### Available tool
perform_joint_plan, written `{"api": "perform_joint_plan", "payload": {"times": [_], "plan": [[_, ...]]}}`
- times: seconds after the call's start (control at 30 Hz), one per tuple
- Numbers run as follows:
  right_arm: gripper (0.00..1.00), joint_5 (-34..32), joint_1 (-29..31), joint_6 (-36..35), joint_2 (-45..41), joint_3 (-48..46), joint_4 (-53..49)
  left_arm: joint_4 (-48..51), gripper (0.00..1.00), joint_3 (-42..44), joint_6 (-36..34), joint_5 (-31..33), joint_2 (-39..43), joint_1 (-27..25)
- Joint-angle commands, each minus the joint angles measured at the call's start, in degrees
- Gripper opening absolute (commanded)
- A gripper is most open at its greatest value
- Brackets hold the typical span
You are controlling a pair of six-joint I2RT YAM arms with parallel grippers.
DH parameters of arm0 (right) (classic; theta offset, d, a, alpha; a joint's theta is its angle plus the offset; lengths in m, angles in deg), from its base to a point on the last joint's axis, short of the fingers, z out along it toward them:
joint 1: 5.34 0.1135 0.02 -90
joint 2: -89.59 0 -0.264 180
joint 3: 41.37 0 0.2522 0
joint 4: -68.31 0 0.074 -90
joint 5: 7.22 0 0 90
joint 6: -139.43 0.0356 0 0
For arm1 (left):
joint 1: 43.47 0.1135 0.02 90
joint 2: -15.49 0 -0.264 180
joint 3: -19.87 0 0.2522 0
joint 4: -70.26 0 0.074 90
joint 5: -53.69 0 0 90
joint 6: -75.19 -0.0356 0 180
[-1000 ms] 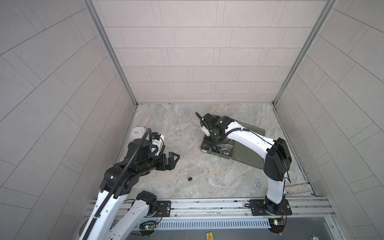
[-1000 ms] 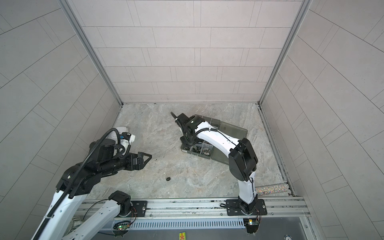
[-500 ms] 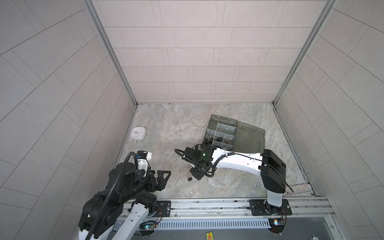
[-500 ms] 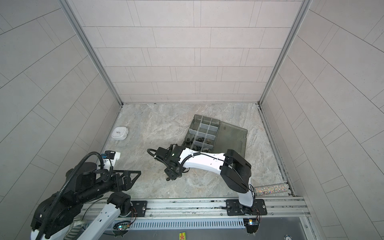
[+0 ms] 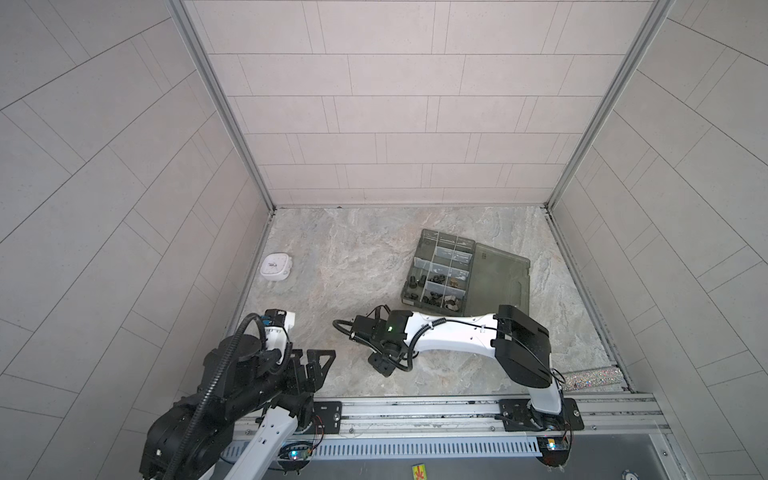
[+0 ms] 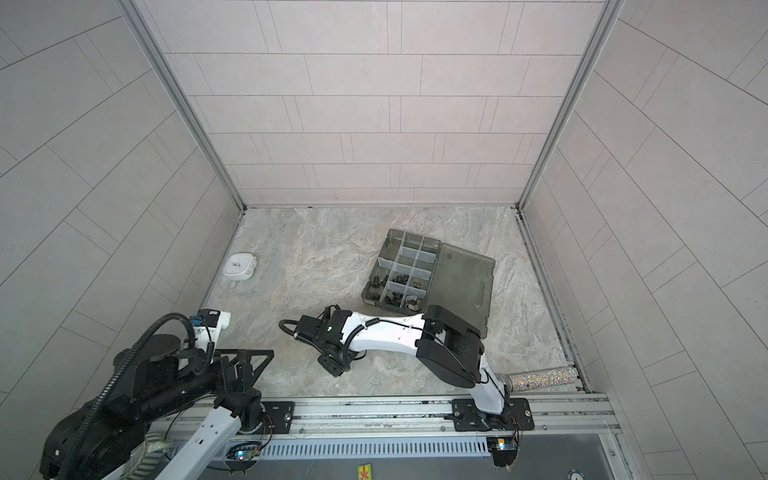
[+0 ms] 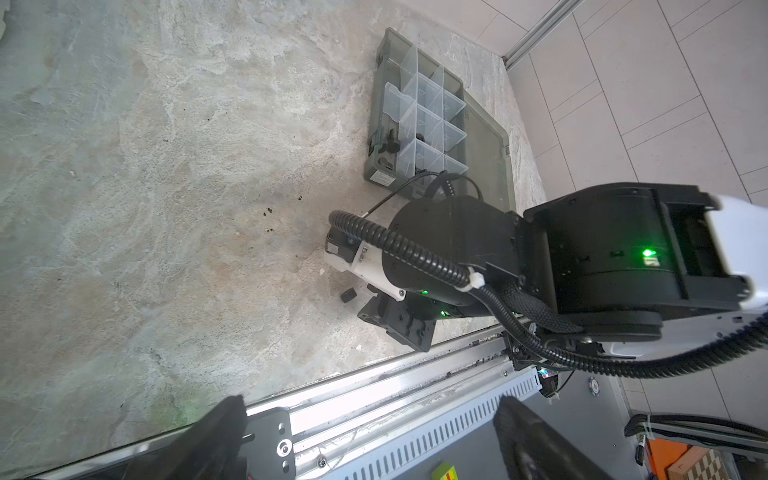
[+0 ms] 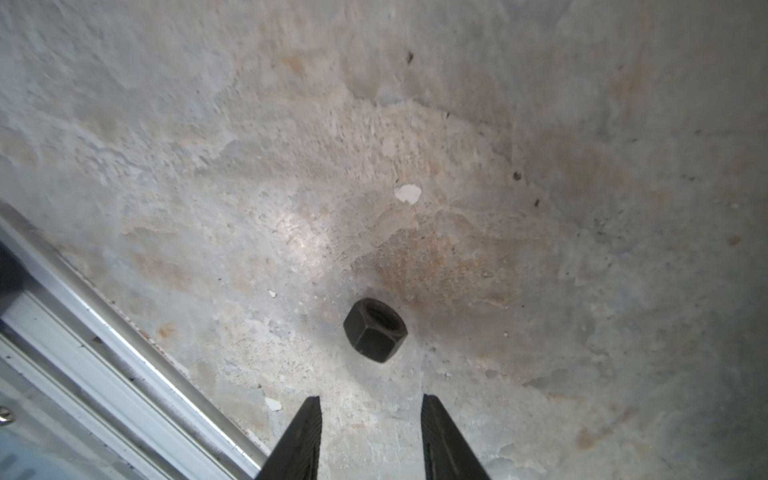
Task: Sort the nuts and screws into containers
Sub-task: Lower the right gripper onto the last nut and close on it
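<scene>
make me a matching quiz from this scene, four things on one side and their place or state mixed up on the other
1 loose hex nut
2 organizer box
3 left claw
4 white gadget

a beside the left wall
b lid lying flat open
c on bare table before the right claw
d wide open, empty

Pairs: 1-c, 2-b, 3-d, 4-a

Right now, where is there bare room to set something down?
Widest bare stretch: between the small white clock and the organizer box, back to the rear wall. Narrow strip beyond its open lid. Crowded by the front rail: right tool at a loose nut, left tool nearby.
</scene>
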Motion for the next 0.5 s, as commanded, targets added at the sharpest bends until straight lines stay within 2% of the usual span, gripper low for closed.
{"api": "perform_joint_plan", "payload": {"times": [0.0,0.47], "plan": [[0.41,-3.1,0.1,-2.1,1.4,2.2,-1.9,1.4,1.00,-1.3,-0.9,1.0,0.7,-0.1],[0.42,-2.6,-1.0,-4.4,6.1,5.9,-3.2,2.6,1.00,-1.6,-1.7,2.2,1.0,-0.2]]}}
